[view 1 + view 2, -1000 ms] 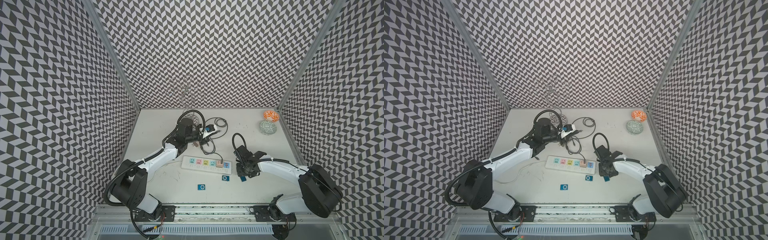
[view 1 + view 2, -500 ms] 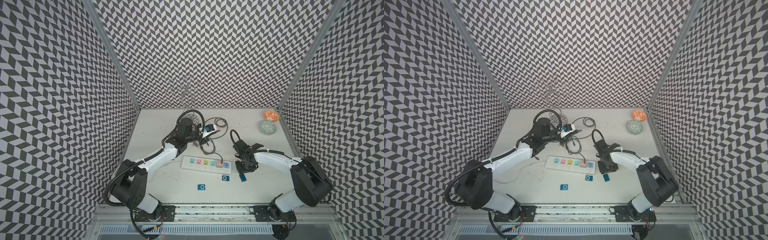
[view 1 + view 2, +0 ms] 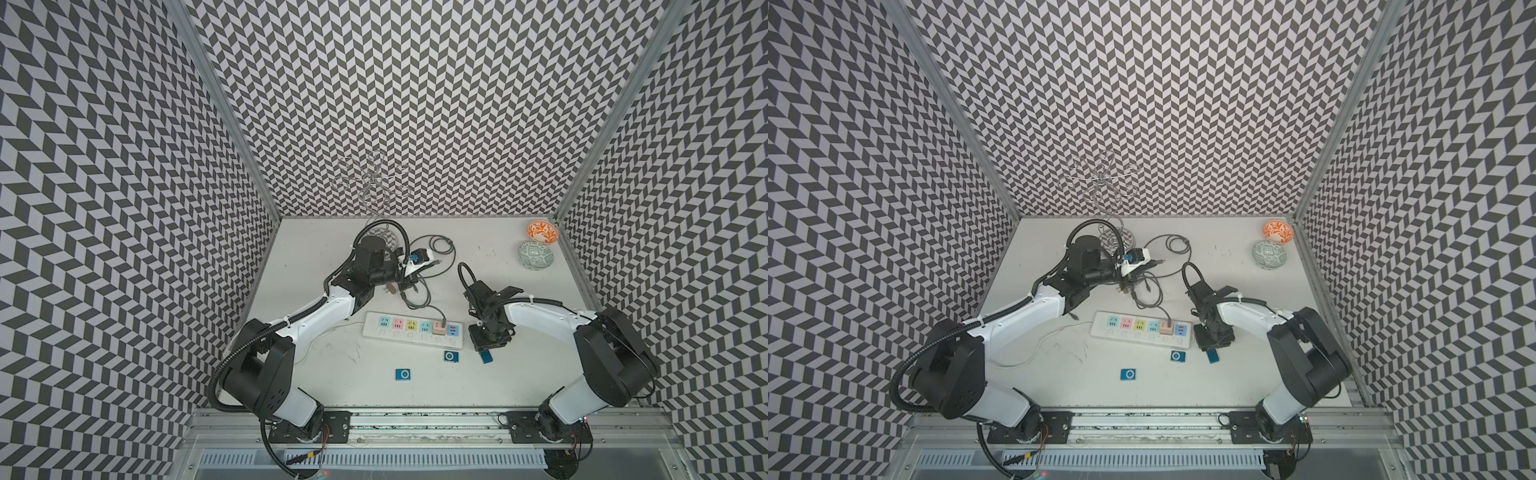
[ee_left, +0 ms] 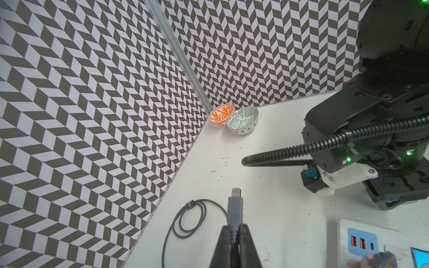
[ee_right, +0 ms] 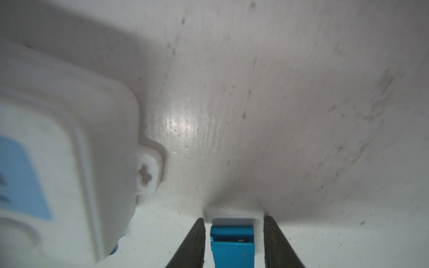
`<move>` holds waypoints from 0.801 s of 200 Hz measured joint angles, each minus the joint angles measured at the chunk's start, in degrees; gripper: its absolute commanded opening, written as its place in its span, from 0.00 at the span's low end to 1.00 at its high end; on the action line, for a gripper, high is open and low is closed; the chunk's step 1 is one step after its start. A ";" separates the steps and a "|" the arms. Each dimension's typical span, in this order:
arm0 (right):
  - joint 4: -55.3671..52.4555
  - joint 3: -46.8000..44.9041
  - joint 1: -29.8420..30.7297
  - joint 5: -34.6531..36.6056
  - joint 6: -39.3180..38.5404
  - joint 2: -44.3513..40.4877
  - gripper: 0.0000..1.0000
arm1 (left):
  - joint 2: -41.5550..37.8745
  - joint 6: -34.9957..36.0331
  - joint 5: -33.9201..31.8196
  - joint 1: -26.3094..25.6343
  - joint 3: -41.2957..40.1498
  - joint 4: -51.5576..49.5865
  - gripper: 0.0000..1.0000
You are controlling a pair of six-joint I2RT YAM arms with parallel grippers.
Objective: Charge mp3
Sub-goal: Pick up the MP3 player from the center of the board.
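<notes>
1. The right gripper [image 5: 233,218] stands low over the white table [image 5: 278,92]. Its two dark fingers [image 5: 197,241] are spread to either side of a blue mp3 player [image 5: 232,248]. A thin gap shows on each side, so nothing is pinched.
2. In both top views, that player lies on the table just beside the power strip [image 3: 413,330], at the end that carries the USB ports. It is partly hidden under the gripper (whether it lies flat or on edge cannot be told).
3. The left gripper [image 4: 235,228] is clamped tight on a grey cable plug [image 4: 235,208]. The plug's metal tip juts out past the fingertips, towards the corner with the bowls.
4. The grey cable [image 4: 190,205] lies looped on the table beyond the plug. In a top view, a grey lead runs into a pink adapter [image 3: 438,328] seated in the strip.
5. A second player [image 3: 450,356] and a third player [image 3: 404,374], both blue, lie face up in front of the strip, apart from each other.
6. An orange bowl [image 3: 541,231] and a green bowl [image 3: 536,254] sit side by side in the far right corner. A wire stand [image 3: 374,183] rises at the back wall.
</notes>
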 measured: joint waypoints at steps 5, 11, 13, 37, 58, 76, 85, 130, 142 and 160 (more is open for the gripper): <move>-0.04 -0.02 0.00 0.02 0.00 0.07 0.39 | 0.00 0.00 0.00 0.00 0.00 0.00 0.00; -0.07 -0.04 0.00 0.02 0.00 0.07 0.39 | 0.00 0.00 0.00 0.00 0.00 0.00 0.00; -0.07 -0.04 0.00 0.02 0.00 0.07 0.39 | 0.00 0.00 0.00 0.00 0.00 0.00 0.00; -0.17 -0.04 0.00 0.13 0.02 0.22 0.36 | -0.02 0.00 0.00 0.00 0.00 0.02 0.00; -0.28 -0.02 0.00 0.37 0.04 0.31 0.33 | -0.02 0.00 0.00 0.00 0.00 0.02 0.00; -0.42 -0.02 0.00 0.48 0.04 0.33 0.33 | -0.02 0.02 -0.02 0.00 0.00 0.02 0.00; -0.42 0.00 0.00 0.48 0.04 0.33 0.34 | -0.02 0.00 0.00 0.00 0.00 0.02 0.00; -0.72 0.11 0.07 0.02 0.76 0.42 0.40 | -0.02 0.00 0.00 0.00 -0.02 0.02 0.00; -0.92 0.11 0.07 0.00 1.07 0.42 0.40 | -0.02 0.00 0.00 0.00 -0.02 0.02 0.00; -1.03 0.09 0.07 0.04 1.60 0.42 0.38 | -0.02 0.00 0.00 0.00 -0.02 0.02 0.00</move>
